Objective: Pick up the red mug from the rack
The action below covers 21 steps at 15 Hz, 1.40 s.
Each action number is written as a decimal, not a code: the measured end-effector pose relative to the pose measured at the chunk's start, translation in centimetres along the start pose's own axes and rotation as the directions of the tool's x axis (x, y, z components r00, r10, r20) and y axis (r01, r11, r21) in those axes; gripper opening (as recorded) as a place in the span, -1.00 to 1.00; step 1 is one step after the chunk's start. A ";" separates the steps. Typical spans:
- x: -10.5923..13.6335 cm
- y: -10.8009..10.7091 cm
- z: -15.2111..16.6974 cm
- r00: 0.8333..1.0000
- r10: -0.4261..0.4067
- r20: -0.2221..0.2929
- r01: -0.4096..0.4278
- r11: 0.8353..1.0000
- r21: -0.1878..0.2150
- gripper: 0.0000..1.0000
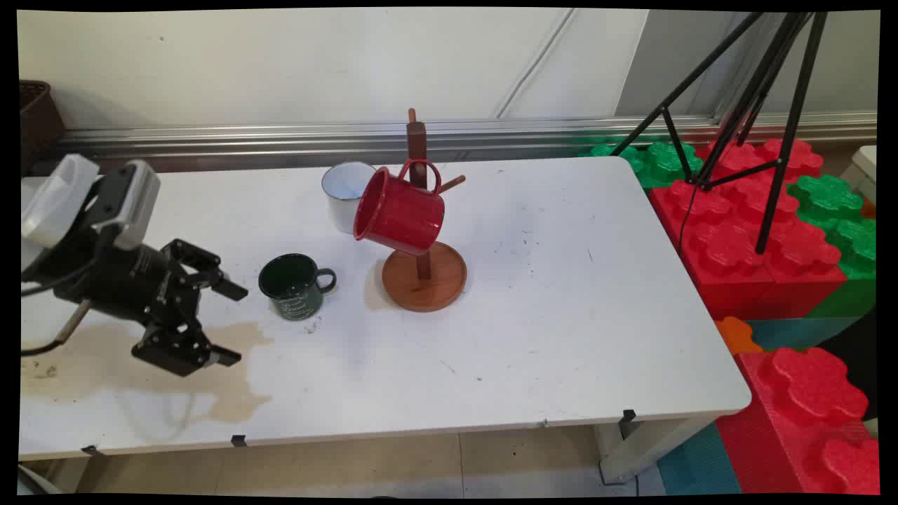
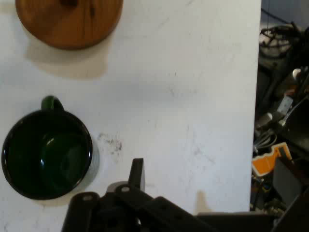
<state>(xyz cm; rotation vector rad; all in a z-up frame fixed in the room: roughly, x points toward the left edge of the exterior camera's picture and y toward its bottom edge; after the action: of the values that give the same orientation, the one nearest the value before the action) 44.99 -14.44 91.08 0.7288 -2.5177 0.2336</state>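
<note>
gripper (image 1: 228,322) — spread wide, holding nothing | green mug (image 1: 293,286) — upright on table (image 1: 561,315), at gripper's 2 o'clock, near; likely enamel: light, rigid, slick; best gripped across rim | mug stand (image 1: 424,275) — mug's 3 o'clock

You have a white rectangular table (image 1: 561,337) with your arm's pale brown shadow (image 1: 140,372) across its near left part. Standing on it are a dark green enamel mug (image 1: 292,285), a white enamel cup (image 1: 345,194) and a round-based wooden mug stand (image 1: 424,275).
</note>
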 end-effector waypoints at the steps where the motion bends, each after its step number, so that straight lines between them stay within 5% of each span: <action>1: 0.5 -0.1 -0.2 1.000 -0.011 -0.010 0.011 1.000 -0.002 1.00; 13: 6.0 -2.1 -1.3 0.977 -0.125 -0.174 0.120 0.992 -0.039 1.00; 21: 9.3 -2.1 -0.8 0.932 -0.220 -0.287 0.210 0.976 -0.064 1.00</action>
<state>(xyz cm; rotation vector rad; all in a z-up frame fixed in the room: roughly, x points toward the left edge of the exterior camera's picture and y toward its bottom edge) 39.63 -20.16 96.61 0.8810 -2.1385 0.2064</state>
